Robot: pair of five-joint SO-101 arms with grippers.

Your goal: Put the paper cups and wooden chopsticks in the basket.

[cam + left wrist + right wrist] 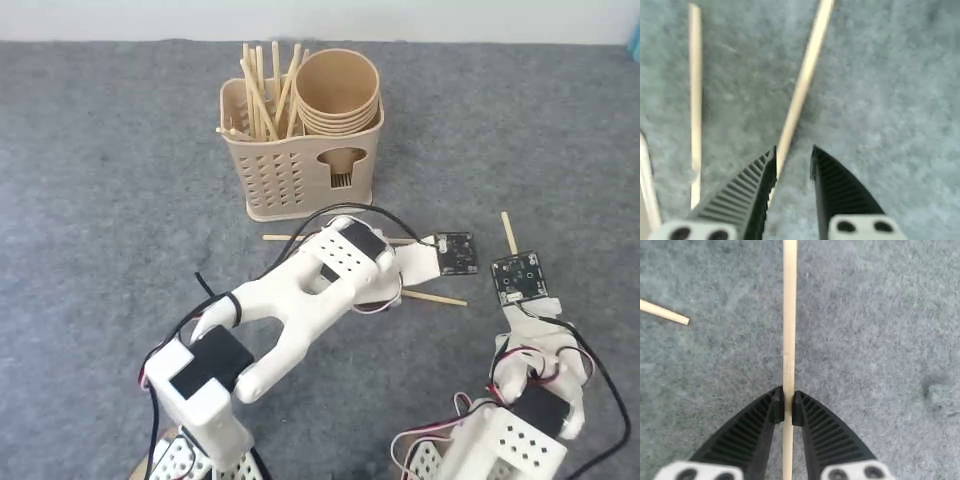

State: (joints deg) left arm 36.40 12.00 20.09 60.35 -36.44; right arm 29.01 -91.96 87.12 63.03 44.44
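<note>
Grey felt-like cloth (90, 200) covers the table from edge to edge.

The right hand (788, 394) is clamped on a chopstick. Both black ribbed fingers (757, 427) press the sides of this clamped chopstick (789, 315), which runs straight out ahead of them over the cloth. Off to one side, well apart from it, the blunt end of a stray chopstick (666, 313) lies flat.

The left hand (794, 150) has its fingers apart. A slanting chopstick (804, 82) lies on the cloth and runs into the gap, touching the inner edge of one finger while the other finger stands clear of it. Beside it, nearly parallel and not touching, lies a side chopstick (695, 100).

From the high view, the white left arm (300, 300) stretches across the middle of the table and the right arm (525, 400) stands at the near corner. A near chopstick (435, 298) lies just beyond the left arm's front end, and a far chopstick (285, 238) passes behind that arm, close to the foot of the basket.

The beige slotted basket (300, 185) stands upright toward the far side. A stack of paper cups (338, 90) sits in one part of it, and a bundle of chopsticks (262, 85) stands on end in the part beside them.
</note>
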